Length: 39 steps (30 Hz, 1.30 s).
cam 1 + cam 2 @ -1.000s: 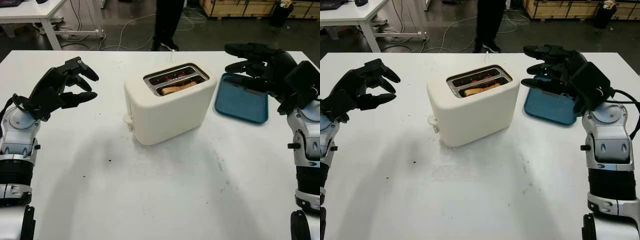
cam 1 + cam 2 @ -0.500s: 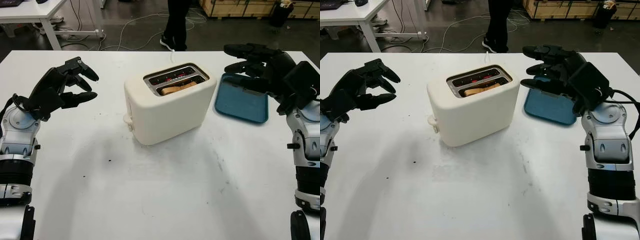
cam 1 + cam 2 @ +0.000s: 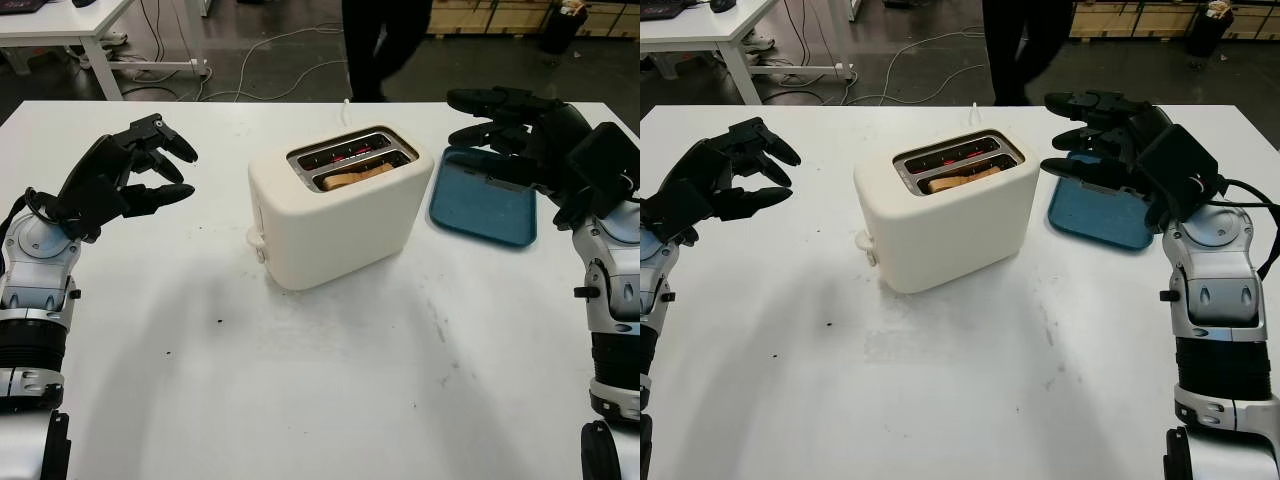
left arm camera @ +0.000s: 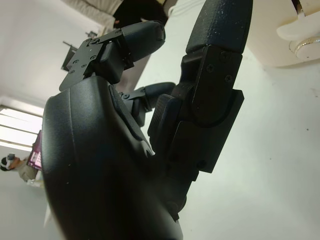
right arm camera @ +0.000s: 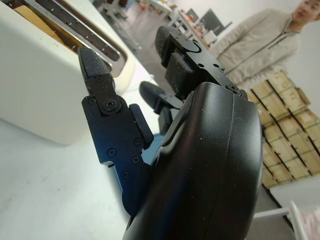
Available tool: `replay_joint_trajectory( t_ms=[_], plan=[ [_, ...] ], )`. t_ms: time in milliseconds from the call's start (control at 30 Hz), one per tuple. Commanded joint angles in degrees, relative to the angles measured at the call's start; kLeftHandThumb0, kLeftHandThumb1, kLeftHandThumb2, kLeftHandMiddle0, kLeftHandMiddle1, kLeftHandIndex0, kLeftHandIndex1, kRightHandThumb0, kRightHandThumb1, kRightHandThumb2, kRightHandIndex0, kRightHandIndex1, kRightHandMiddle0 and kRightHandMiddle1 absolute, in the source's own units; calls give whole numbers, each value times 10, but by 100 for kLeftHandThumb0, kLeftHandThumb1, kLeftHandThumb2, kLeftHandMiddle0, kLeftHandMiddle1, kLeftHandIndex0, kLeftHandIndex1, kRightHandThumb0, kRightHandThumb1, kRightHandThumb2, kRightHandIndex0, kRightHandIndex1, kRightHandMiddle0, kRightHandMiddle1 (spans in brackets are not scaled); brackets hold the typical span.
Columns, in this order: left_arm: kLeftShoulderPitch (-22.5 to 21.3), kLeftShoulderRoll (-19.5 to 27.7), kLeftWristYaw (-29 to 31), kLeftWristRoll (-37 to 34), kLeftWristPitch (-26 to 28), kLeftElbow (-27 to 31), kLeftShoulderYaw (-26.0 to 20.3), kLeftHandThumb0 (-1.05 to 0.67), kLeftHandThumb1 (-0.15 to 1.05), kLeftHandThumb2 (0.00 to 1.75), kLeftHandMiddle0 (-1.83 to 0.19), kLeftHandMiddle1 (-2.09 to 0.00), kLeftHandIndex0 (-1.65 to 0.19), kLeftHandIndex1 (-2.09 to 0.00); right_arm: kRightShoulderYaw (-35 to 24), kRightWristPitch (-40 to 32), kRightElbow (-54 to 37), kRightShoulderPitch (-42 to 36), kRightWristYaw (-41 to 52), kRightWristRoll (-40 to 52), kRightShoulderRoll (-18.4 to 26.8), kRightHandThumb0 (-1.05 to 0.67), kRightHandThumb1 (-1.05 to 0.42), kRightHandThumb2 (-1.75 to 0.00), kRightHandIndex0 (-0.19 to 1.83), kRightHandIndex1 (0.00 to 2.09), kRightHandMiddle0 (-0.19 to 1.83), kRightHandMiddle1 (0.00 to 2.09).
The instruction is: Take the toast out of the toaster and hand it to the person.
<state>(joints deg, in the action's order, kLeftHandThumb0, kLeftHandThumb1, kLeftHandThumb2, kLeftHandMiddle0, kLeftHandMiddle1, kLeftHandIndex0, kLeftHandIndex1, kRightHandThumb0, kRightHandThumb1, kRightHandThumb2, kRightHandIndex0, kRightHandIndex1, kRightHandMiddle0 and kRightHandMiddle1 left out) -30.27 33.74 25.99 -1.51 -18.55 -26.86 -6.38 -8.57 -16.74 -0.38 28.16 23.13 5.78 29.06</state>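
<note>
A cream toaster [image 3: 338, 212] stands in the middle of the white bench [image 3: 320, 390], turned at a slant, with its lever knob on the near left corner. One slice of toast [image 3: 357, 175] sits down in the nearer of its two slots, only its brown top edge showing above the rim; the farther slot shows red glowing elements.

The left hand [image 3: 125, 180] hovers above the bench well to the left of the toaster, palm turned toward it. It is open and holds nothing, and its fingers [image 3: 160, 196] point toward the toaster without reaching it. In the left wrist view the same hand [image 4: 150, 130] hangs above bare bench, with the toaster's lever knob at the corner of the picture.

The right hand [image 3: 1110, 140] is raised to the right of the toaster, above the far left part of a blue tray [image 3: 485, 205] that lies flat on the bench just beside the toaster. It too is open and empty, fingers [image 3: 1080, 170] stretched toward the toaster's top right corner, near it but not touching. The right wrist view shows this hand [image 5: 165, 125] close to the toaster's slotted top.

Beyond the far edge of the bench a person [image 3: 385, 45] in dark trousers stands on the floor, among cables.
</note>
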Motion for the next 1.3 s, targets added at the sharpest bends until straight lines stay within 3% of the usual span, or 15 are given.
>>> replay_joint_trajectory(
  t_ms=[0,1267],
  plan=[
    [-8,-1,0,-1,-6,-3,-2,-105,92,11,-30,-149,-28,-140,-1,4,0,-2,1,2,2,-34,-77,0,30,94,66,3],
    [-10,-4,3,-8,-1,-4,-4,-105,92,9,-31,-148,-29,-138,0,4,-2,0,-2,2,-1,-32,-77,0,29,97,67,3]
  ],
)
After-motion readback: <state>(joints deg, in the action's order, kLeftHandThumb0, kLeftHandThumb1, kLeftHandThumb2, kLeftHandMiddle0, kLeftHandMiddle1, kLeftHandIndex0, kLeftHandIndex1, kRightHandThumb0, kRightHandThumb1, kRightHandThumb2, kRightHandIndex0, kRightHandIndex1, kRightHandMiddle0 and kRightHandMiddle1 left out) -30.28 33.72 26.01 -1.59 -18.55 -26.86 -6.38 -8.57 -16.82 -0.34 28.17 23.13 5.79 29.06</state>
